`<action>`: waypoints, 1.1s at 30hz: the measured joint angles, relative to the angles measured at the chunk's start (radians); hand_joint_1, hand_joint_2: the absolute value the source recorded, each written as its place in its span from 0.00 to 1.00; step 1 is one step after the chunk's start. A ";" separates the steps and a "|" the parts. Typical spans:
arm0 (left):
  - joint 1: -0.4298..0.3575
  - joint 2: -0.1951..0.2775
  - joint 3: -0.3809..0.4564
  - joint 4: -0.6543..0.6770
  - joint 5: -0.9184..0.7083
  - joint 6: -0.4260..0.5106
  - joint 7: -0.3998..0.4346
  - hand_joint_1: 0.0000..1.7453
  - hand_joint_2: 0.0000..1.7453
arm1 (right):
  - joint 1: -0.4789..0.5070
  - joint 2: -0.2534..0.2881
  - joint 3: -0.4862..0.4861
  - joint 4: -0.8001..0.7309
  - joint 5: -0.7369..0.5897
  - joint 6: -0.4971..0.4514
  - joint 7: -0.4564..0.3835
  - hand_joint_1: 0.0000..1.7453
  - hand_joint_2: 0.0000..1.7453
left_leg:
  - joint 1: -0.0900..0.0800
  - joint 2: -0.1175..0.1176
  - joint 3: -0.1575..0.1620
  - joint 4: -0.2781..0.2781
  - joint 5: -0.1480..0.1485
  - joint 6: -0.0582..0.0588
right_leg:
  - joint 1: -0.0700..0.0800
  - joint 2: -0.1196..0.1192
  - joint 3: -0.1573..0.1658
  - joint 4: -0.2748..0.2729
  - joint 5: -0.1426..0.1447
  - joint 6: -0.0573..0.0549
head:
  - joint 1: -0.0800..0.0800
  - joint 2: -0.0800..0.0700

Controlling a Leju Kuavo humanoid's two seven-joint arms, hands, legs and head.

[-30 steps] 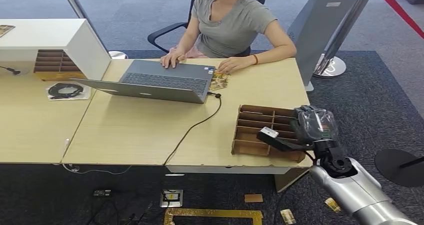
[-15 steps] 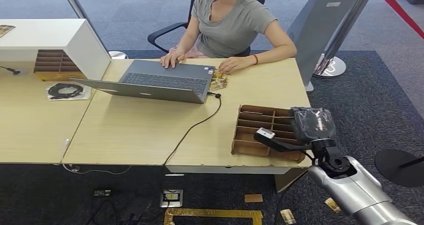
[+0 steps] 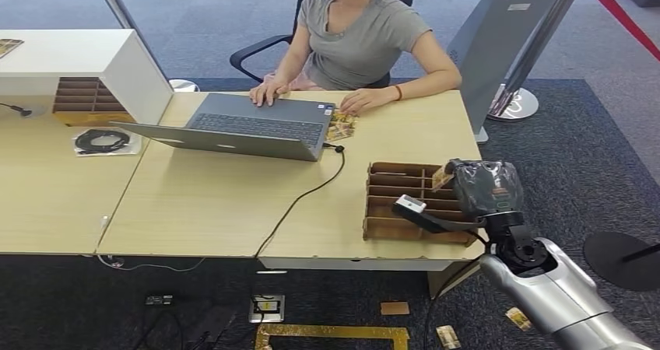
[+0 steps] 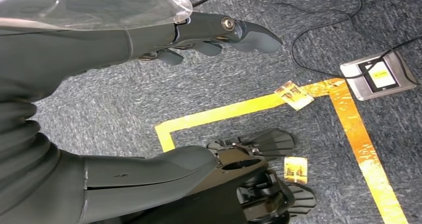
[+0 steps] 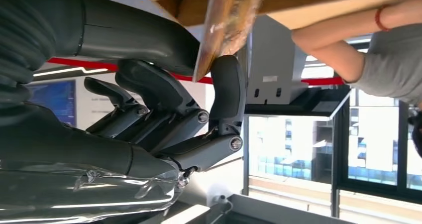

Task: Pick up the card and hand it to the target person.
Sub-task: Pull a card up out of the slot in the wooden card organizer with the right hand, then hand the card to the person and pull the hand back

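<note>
Left hand (image 4: 149, 84): hangs over the carpet, fingers apart, holding nothing.
Right hand (image 3: 484, 188): thumb and a finger pinch the card (image 5: 226, 20) above the wooden divider tray (image 3: 389, 206).
Seated person (image 3: 362, 35): across the desk (image 3: 233, 202), hands at the laptop (image 3: 249, 126).
Progress: card apparently picked; carrying it across and handing over remain.
</note>
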 joint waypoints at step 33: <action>-0.034 -0.021 -0.038 0.004 -0.040 -0.045 0.013 0.00 1.00 | -0.672 0.317 0.126 0.975 -0.336 -0.063 -0.196 1.00 1.00 | 0.000 0.010 0.003 -0.002 0.001 -0.001 | 0.000 0.009 0.000 0.000 0.003 -0.001 | 0.000 0.000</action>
